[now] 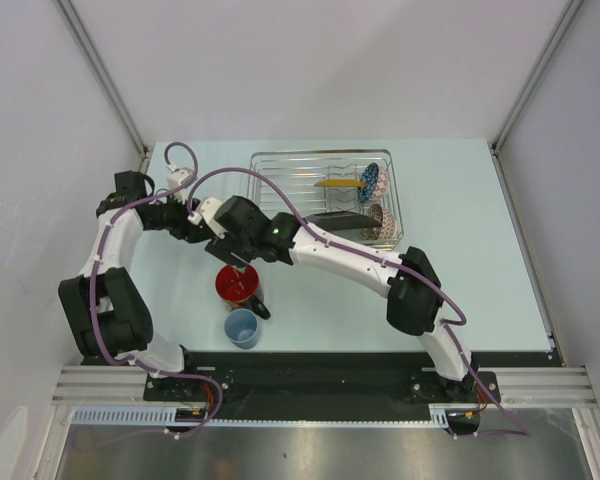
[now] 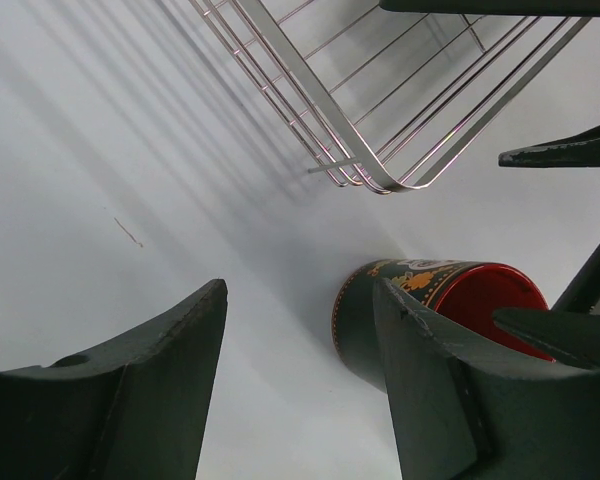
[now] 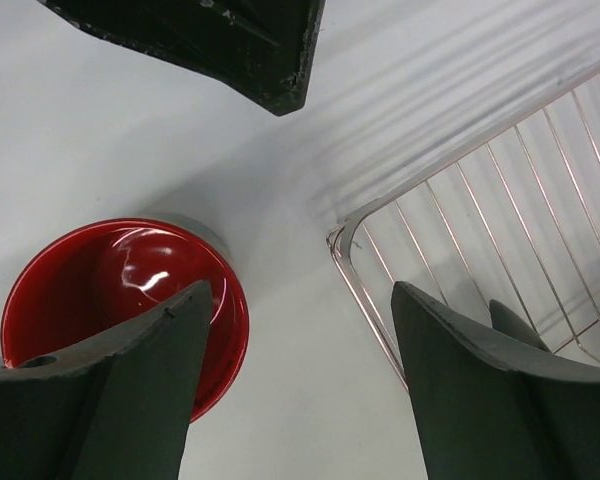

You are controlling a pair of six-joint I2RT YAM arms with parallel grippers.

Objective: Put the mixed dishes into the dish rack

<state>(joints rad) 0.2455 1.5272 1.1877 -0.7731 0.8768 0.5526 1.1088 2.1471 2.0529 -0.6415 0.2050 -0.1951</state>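
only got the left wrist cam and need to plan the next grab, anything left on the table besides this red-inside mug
observer: yes, a small light-blue cup stands upright just nearer the arm bases than the mug.
operator: whats loaded so far
observer: the dish rack holds a yellow plate and a blue-patterned bowl toward its right end.
operator: and that dark thing at my right edge
observer: that is the right pincer, jaws open with nothing between them, one finger above the mug's red inside.
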